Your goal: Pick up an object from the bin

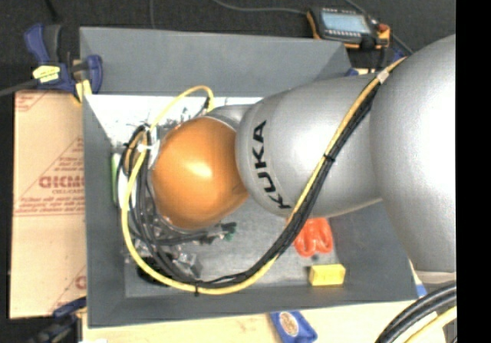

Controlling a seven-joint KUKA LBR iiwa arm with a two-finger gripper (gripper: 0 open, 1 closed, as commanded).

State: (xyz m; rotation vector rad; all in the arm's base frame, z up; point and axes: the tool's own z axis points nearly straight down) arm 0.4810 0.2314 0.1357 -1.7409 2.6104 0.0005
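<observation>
Watching this one remotely, so going from the near side of the bin (230, 57) back. Closest to me on the floor, toward the right, there's a small yellow block (327, 275) lying flat. Just behind it sits an orange-red plastic piece (313, 238), close to the block but not touching as far as I can see. The arm (322, 150) comes in just behind both of them from the right, with a yellow cable (230, 281) looping off it along the floor. Further left, the orange cover (196, 173) on the wrist sits low over the left half of the bin. The gripper (165, 248) is just a dark tangle poking out under it. Honestly can't tell if the claw is released, clenched or has anything in it, and whatever it's over is hidden by the cover. Past that, a green strip (115, 176) shows against the left wall, then the far wall.
</observation>
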